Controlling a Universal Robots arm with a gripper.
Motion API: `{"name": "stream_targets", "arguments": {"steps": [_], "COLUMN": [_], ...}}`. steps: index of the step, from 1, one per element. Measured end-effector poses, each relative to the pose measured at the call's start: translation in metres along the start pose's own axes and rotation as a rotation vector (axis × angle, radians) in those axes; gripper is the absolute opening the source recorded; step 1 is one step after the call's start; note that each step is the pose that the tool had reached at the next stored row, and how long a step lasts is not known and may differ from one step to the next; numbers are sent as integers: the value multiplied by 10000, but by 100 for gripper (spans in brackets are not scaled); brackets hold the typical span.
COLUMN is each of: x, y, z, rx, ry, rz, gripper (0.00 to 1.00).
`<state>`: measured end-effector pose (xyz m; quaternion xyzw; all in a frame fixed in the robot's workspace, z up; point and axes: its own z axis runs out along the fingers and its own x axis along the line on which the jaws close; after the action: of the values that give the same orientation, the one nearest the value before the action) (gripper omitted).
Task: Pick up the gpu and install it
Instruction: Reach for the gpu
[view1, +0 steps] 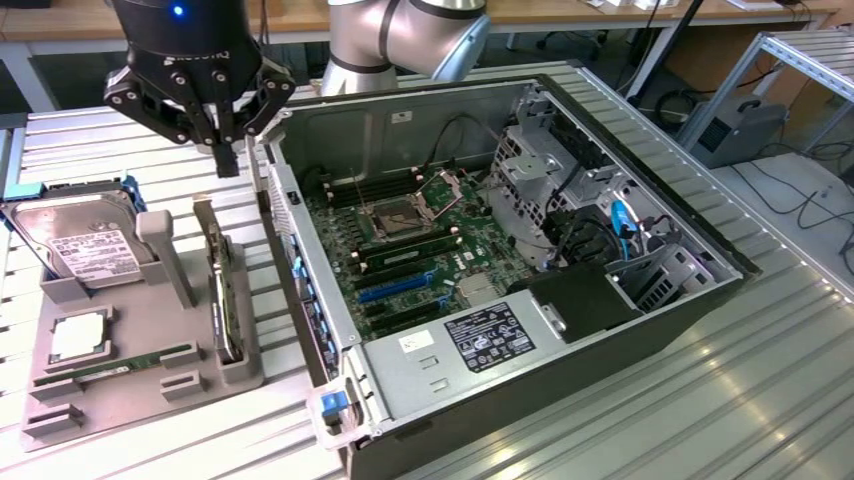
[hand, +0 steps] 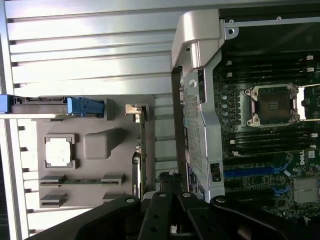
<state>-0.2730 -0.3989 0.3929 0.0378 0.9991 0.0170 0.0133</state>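
Note:
The gpu (view1: 222, 290) stands on its long edge in a slot of the grey holder tray (view1: 174, 385), to the exterior view's left of the open computer case (view1: 534, 330). It is a thin dark card with a green board edge. My gripper (view1: 227, 152) hangs above the far end of the tray, close to the case's rear wall, shut with nothing between its fingers. In the wrist view the gpu (hand: 141, 150) is a narrow strip just beyond my gripper (hand: 169, 187). The motherboard (view1: 414, 240) lies open inside the case, with blue expansion slots (view1: 398, 287).
The tray also carries a silver hard drive (view1: 83, 245) with a blue bracket, a CPU (view1: 80, 335) and a RAM stick (view1: 118, 367). The case's rear panel (hand: 197, 115) rises between the tray and the motherboard (hand: 270, 150). All of it rests on a slatted metal table (view1: 747, 400).

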Motion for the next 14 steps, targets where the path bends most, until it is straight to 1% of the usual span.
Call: {"name": "stream_targets", "arguments": {"steps": [14], "x": [94], "y": [-7], "z": [-2], "rx": [4], "ry": [-1], "rz": [0], "gripper": [11]}}
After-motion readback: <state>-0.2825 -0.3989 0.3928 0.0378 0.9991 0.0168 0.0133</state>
